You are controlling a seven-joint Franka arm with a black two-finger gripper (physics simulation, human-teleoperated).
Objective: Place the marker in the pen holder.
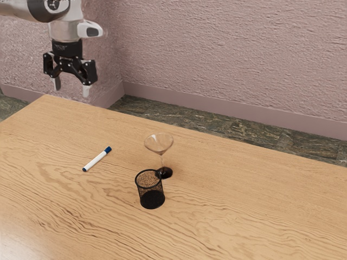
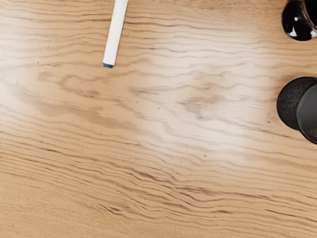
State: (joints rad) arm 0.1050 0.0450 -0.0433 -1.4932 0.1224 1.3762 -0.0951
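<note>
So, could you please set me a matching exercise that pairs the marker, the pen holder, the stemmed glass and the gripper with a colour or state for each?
Column one
1. Marker
2. Pen holder
3. Stemmed glass
4. Gripper

Column two
A. Black mesh, standing upright
B. Open, holding nothing
C. White and blue, lying flat on the table
D. Clear bowl above a dark base

Right pairs: 1-C, 2-A, 3-D, 4-B
</note>
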